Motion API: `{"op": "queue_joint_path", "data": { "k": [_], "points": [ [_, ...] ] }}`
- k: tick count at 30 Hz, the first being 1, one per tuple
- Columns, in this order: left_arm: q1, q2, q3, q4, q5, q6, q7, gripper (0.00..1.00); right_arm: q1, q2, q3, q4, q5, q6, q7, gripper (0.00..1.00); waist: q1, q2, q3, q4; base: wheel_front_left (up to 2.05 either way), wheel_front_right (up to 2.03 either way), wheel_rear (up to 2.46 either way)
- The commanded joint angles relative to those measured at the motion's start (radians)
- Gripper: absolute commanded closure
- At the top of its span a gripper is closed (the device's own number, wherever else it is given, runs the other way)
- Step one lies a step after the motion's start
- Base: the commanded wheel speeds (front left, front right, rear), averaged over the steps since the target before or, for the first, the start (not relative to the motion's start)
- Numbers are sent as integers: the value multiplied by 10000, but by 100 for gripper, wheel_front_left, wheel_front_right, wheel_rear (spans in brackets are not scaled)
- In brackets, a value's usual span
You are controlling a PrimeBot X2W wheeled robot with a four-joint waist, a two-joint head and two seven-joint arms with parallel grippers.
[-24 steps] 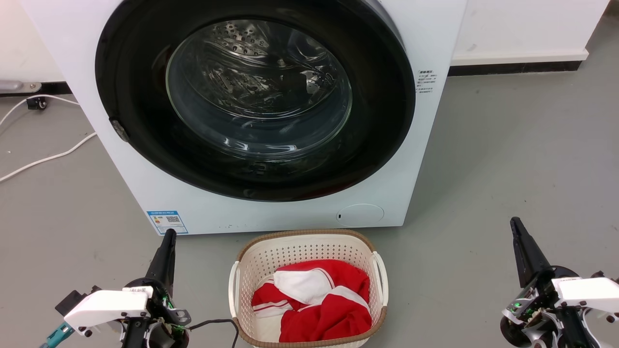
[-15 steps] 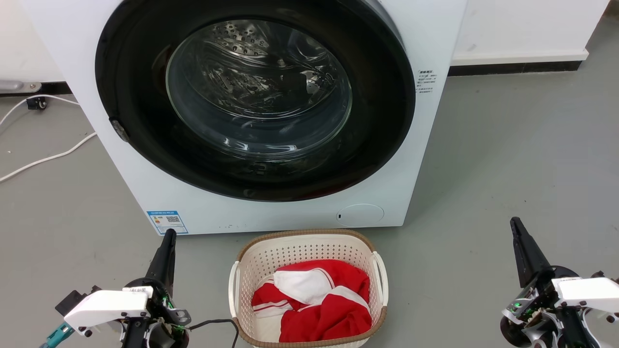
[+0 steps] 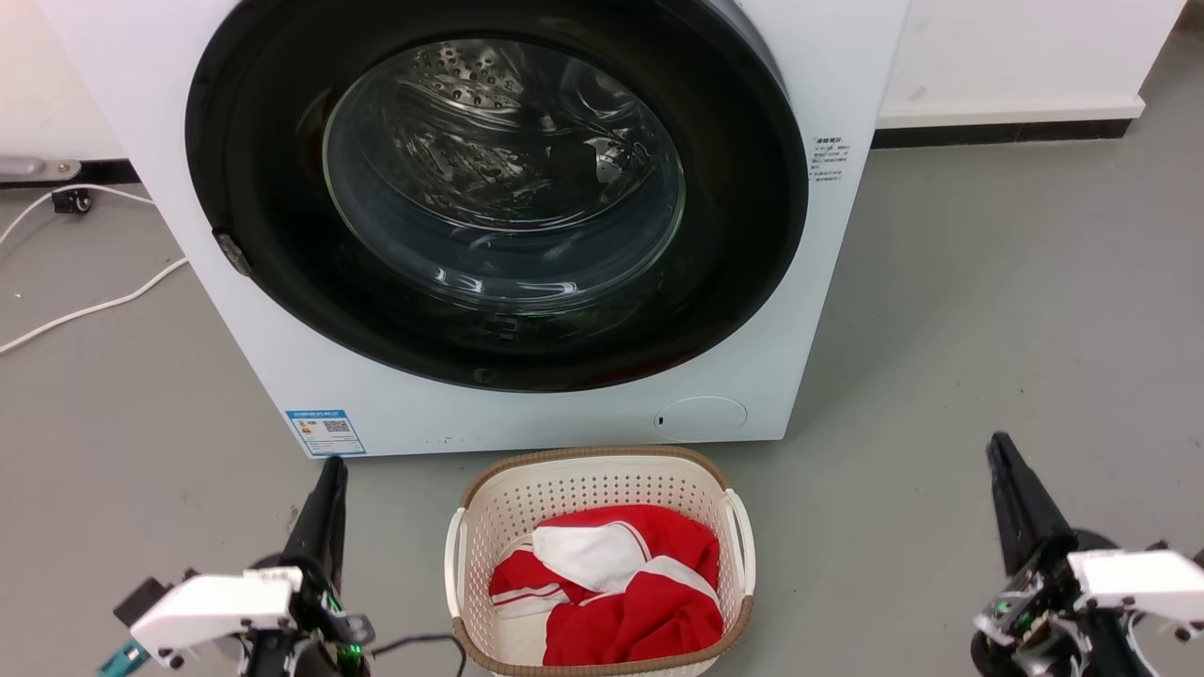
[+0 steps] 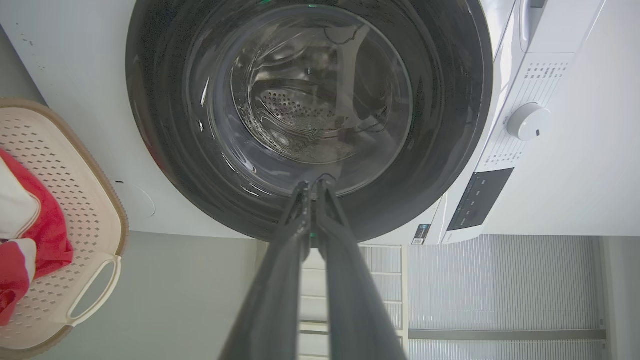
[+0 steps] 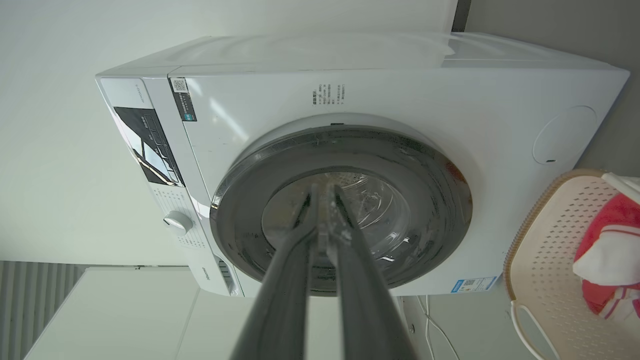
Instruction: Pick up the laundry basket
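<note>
The laundry basket (image 3: 583,489) is cream-white and perforated, with a brown rim and white side handles. It stands on the grey floor just before the washing machine and holds red and white cloth (image 3: 616,588). My left gripper (image 3: 333,464) hovers to the basket's left, shut and empty, fingertips together in the left wrist view (image 4: 313,184). My right gripper (image 3: 996,442) is well to the basket's right, also shut and empty (image 5: 321,187). The basket shows at the left edge of the left wrist view (image 4: 75,225) and at the right edge of the right wrist view (image 5: 545,260).
The white washing machine (image 3: 847,85) with its dark round door (image 3: 743,282) stands right behind the basket. White cables (image 3: 89,306) lie on the floor at the left. A white wall base (image 3: 1011,66) runs at the back right. Grey floor (image 3: 988,301) spreads to the right.
Both grippers have sunk slightly lower in the head view. The basket and the washing machine have not moved.
</note>
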Motion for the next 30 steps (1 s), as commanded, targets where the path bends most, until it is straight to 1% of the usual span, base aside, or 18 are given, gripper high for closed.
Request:
{"op": "queue_joint_path", "data": {
  "k": [1, 4, 8, 15, 30],
  "points": [
    [35, -8, -14, 36, 2, 2, -17, 0, 41, 4, 16, 54, -8, -2, -15, 0, 0, 0, 0, 0, 0, 0, 0],
    [138, -20, -63, 39, 61, 4, -126, 0, 138, 12, 78, 108, -90, -2, -126, 0, 0, 0, 3, 1, 0, 0, 0],
    [177, -18, -64, -110, 513, 4, -333, 0, 170, 10, 113, 32, -535, -2, -334, 0, 0, 0, 9, 3, 0, 0, 0],
    [204, -15, -82, -553, 1791, 95, -674, 0, 240, 7, 132, -421, -2073, -2, -673, 0, 0, 0, 28, 7, 0, 0, 0],
    [437, -8, -655, -1380, 4760, 673, -1315, 0, 477, 0, 546, -1348, -5616, -2, -1314, 0, 0, 0, 44, 19, 0, 0, 0]
  ]
}}
